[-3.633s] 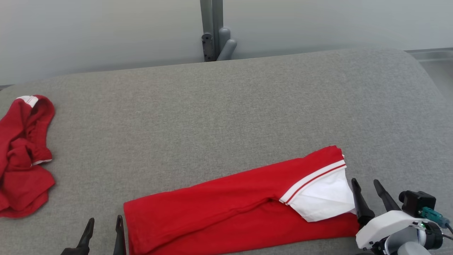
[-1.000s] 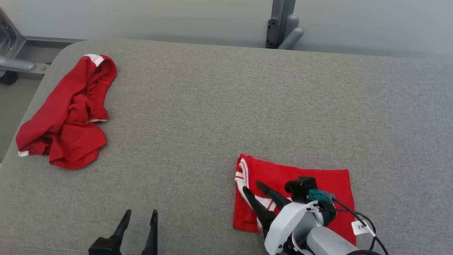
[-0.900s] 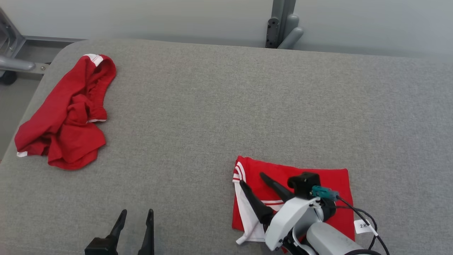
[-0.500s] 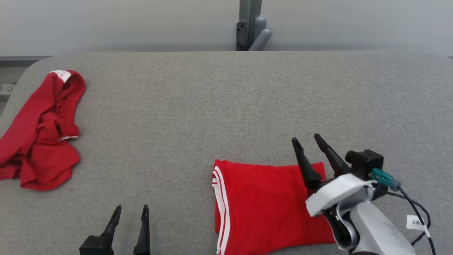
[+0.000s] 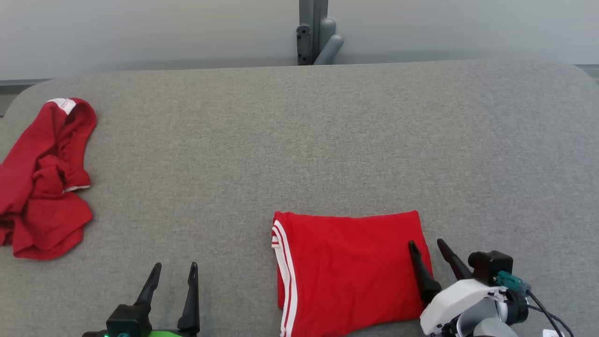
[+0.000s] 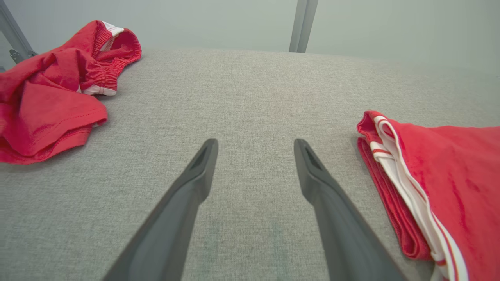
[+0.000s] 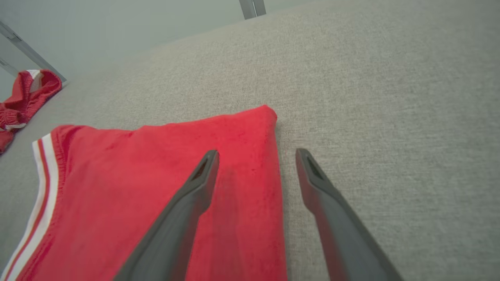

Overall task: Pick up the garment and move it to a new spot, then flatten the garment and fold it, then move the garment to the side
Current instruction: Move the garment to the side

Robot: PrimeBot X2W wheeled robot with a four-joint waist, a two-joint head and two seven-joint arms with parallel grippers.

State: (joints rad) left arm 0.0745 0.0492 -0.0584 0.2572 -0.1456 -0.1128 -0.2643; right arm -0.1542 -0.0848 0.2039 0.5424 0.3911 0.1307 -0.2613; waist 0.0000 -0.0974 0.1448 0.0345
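- The folded red cloth garment with white stripes [image 5: 348, 271] lies flat on the grey padded table [image 5: 299, 140], right of centre.
- My right gripper [image 5: 425, 242], jaws spread, straddles its right edge, so that arm is nearer.
- My left gripper [image 5: 175, 265], also spread, sits well apart.

Grey fabric-covered table [image 5: 299, 140] before a plain pale wall [image 5: 140, 32], grey metal post [image 5: 314, 32] behind.

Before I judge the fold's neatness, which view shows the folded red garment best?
Head view: the folded garment shows nearly whole. Left wrist view catches its striped edge; right wrist view, its far end, obliquely.
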